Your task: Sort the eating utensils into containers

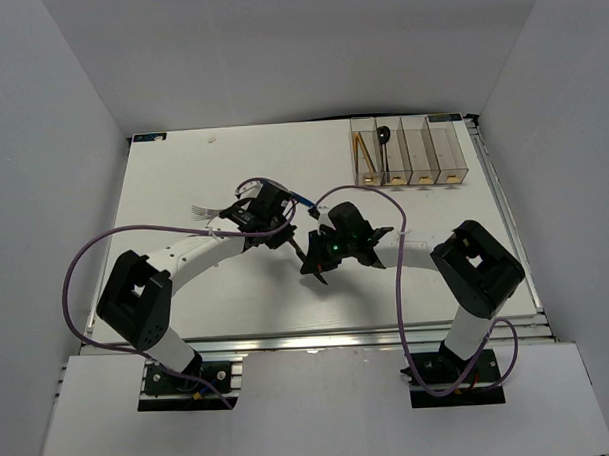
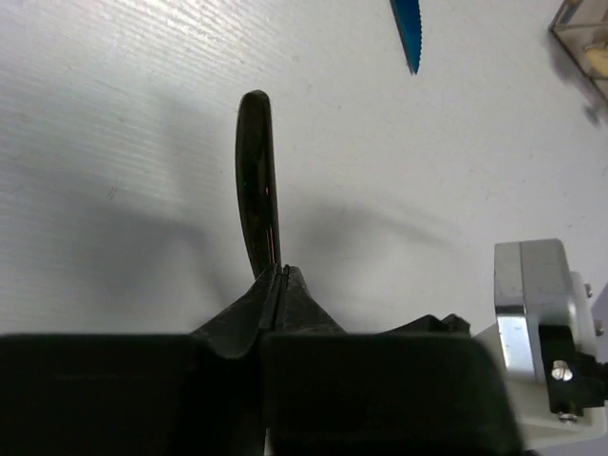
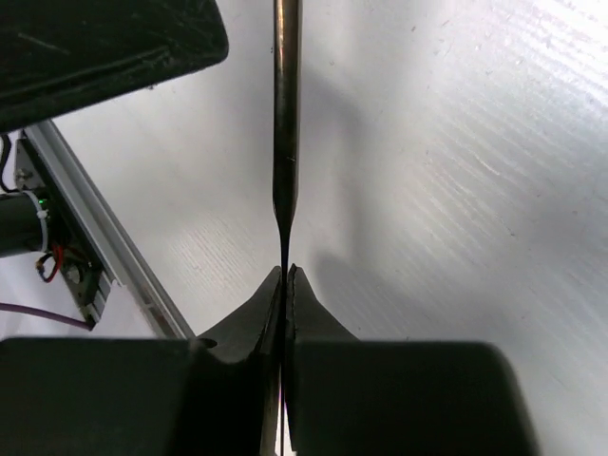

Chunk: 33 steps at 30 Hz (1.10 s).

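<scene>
In the left wrist view my left gripper (image 2: 278, 268) is shut on a dark curved utensil (image 2: 255, 176) that sticks out ahead of the jaws, over the white table. My right gripper (image 3: 286, 269) is shut on the thin end of a slim dark utensil (image 3: 287, 114) that runs up out of frame. Seen from above, the left gripper (image 1: 285, 232) and right gripper (image 1: 311, 260) nearly meet mid-table. Whether both hold the same piece I cannot tell. The containers (image 1: 449, 148) stand at the far right. Orange chopsticks (image 1: 362, 151) and a black spoon (image 1: 383, 135) lie in the two left bins.
A silver-tined fork (image 1: 199, 209) lies on the table left of the left gripper. A blue knife (image 1: 304, 200) lies just beyond both grippers, its serrated tip (image 2: 407, 33) also in the left wrist view. The table's metal front rail (image 3: 104, 228) runs well away from the right gripper.
</scene>
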Available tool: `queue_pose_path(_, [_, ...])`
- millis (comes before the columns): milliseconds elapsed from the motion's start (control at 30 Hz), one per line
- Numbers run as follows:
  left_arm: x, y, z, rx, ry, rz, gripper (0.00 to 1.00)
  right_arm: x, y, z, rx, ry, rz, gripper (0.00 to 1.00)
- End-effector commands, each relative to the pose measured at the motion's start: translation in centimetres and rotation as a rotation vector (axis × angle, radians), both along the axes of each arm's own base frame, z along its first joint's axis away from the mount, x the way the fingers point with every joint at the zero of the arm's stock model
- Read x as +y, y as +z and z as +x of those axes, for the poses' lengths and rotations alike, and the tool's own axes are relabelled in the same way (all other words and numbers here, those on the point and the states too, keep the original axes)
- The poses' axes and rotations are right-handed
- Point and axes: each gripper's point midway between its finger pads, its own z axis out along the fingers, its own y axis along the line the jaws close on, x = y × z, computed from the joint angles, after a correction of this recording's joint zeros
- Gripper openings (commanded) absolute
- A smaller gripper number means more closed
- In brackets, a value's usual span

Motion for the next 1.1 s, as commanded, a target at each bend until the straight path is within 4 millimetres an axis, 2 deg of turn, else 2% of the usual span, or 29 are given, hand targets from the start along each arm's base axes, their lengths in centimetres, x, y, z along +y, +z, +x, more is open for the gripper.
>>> queue_pose_path(0, [-0.1,4.1,1.4,-0.100,-0.017,0.013,0.19,1.2,3.3,2.2,-0.129,-0.004,0.030,0.00])
queue_pose_path(33, [-0.2,6.1,2.2,-0.139,-0.013,0.019,0.30,0.8,3.0,2.4,-0.126,-0.017,0.008,0.00])
queue_pose_path(67, [1.2,6.7,2.2,-0.146,0.004,0.091,0.61,0.5,3.2,2.7,-0.132,-0.028,0.001,0.00])
queue_pose_path(133, [2.6,9.1,2.7,-0.188,0.030,0.157,0.80,-0.6,3.0,3.5,-0.135,-0.057,-0.033,0.00])
queue_pose_path(167, [4.4,11.6,2.9,-0.230,0.060,0.229,0.86,-1.1,3.4,4.0,-0.148,-0.074,-0.043,0.00])
queue_pose_path(200, [5.2,12.8,2.9,-0.251,0.065,0.259,0.92,-1.7,3.8,5.0,-0.173,-0.107,-0.063,0.00])
queue_pose_path(233, [6.0,14.1,2.9,-0.276,0.065,0.290,0.93,-3.2,4.0,6.0,-0.181,-0.141,-0.097,0.00])
queue_pose_path(300, [7.9,16.1,2.1,-0.324,0.022,0.383,0.95,-4.9,5.3,8.3,-0.216,-0.206,-0.135,0.00])
queue_pose_path(333, [8.6,16.4,1.7,-0.334,-0.032,0.444,0.95,-6.9,5.7,10.3,-0.238,-0.254,-0.167,0.00])
queue_pose_path(367, [9.4,15.4,1.1,-0.318,-0.066,0.492,0.95,-8.5,5.5,11.1,-0.225,-0.281,-0.214,0.00])
queue_pose_path(400, [10.2,15.7,0.3,-0.335,-0.086,0.510,0.95,-10.9,7.2,14.4,-0.275,-0.375,-0.256,0.00])
queue_pose_path(467, [11.3,14.6,-0.7,-0.335,-0.158,0.583,0.95,-14.3,6.7,16.3,-0.261,-0.418,-0.374,0.00])
queue_pose_path(500, [12.3,12.1,-1.7,-0.292,-0.192,0.629,0.95,-16.9,7.2,18.3,-0.265,-0.491,-0.404,0.00])
queue_pose_path(533, [13.3,12.3,-2.5,-0.314,-0.197,0.648,0.95,-17.7,8.5,20.3,-0.281,-0.524,-0.398,0.00])
queue_pose_path(567, [13.6,11.8,-2.7,-0.332,-0.195,0.651,0.95,-18.8,8.9,21.4,-0.287,-0.548,-0.402,0.00])
queue_pose_path(600, [14.4,9.2,-3.6,-0.296,-0.218,0.683,0.95,-20.8,9.4,22.8,-0.285,-0.593,-0.411,0.00])
queue_pose_path(633, [15.0,9.0,-4.2,-0.314,-0.208,0.685,0.96,-21.3,10.8,25.0,-0.313,-0.613,-0.401,0.00])
queue_pose_path(667, [15.2,8.4,-4.2,-0.327,-0.196,0.679,0.96,-22.1,11.2,26.3,-0.326,-0.619,-0.414,0.00])
queue_pose_path(700, [15.5,7.5,-4.6,-0.321,-0.192,0.681,0.97,-24.3,11.3,27.2,-0.312,-0.661,-0.462,0.00])
queue_pose_path(733, [15.5,7.3,-4.8,-0.315,-0.182,0.665,0.97,-24.9,9.9,28.5,-0.284,-0.655,-0.482,0.00])
queue_pose_path(767, [15.4,7.3,-5.0,-0.300,-0.196,0.665,0.97,-25.2,12.8,31.0,-0.350,-0.668,-0.450,0.00])
queue_pose_path(800, [15.0,7.4,-5.0,-0.310,-0.210,0.650,0.97,-25.9,13.4,32.2,-0.362,-0.655,-0.434,0.00])
queue_pose_path(833, [14.9,7.0,-5.1,-0.314,-0.231,0.649,0.97,-26.4,10.8,32.9,-0.300,-0.637,-0.467,0.00])
queue_pose_path(867, [14.8,7.2,-5.1,-0.321,-0.228,0.642,0.98,-26.9,13.8,35.1,-0.366,-0.665,-0.441,0.00])
queue_pose_path(900, [14.8,7.2,-5.1,-0.319,-0.230,0.639,0.98,-27.9,13.9,35.9,-0.364,-0.673,-0.437,0.00])
queue_pose_path(933, [14.7,7.2,-5.1,-0.319,-0.235,0.634,0.98,-28.2,11.8,36.5,-0.324,-0.664,-0.448,0.00])
queue_pose_path(1067, [14.7,7.0,-5.1,-0.314,-0.237,0.642,0.98,-29.8,11.3,38.1,-0.348,-0.687,-0.412,0.00])
